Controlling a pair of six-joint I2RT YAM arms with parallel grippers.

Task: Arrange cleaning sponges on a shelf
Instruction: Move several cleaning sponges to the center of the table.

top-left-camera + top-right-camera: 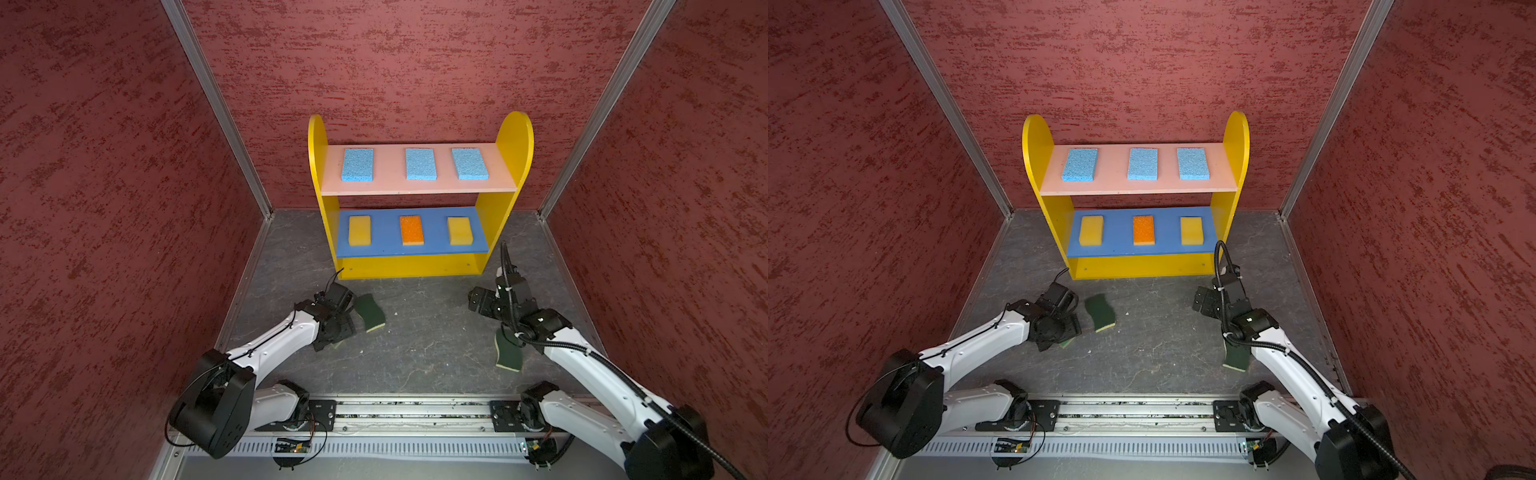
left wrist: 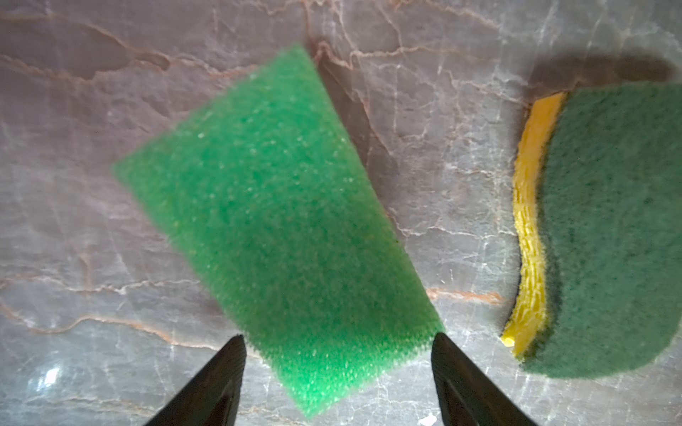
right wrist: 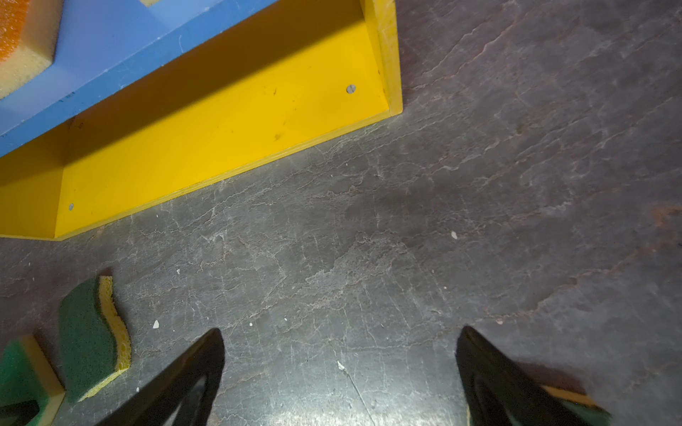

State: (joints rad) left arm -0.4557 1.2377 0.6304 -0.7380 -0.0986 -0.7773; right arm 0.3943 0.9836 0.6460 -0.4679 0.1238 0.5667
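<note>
Bright green sponge [image 2: 280, 221] beneath the left tool [image 2: 339, 337], tips parted.

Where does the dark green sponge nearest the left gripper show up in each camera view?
Both top views: dark green sponge on the floor, before the shelf's left end.
Left wrist: at the picture's right edge.
Right wrist: picture's lower left.
Shared landmark: the bright green sponge beside it, mostly hidden from above.

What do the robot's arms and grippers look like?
The left arm and right arm have white shells with black joints. A ribbed black hose runs along the right arm; thin black wires follow the left. The left gripper and right gripper each have two tapered black fingers.
</note>
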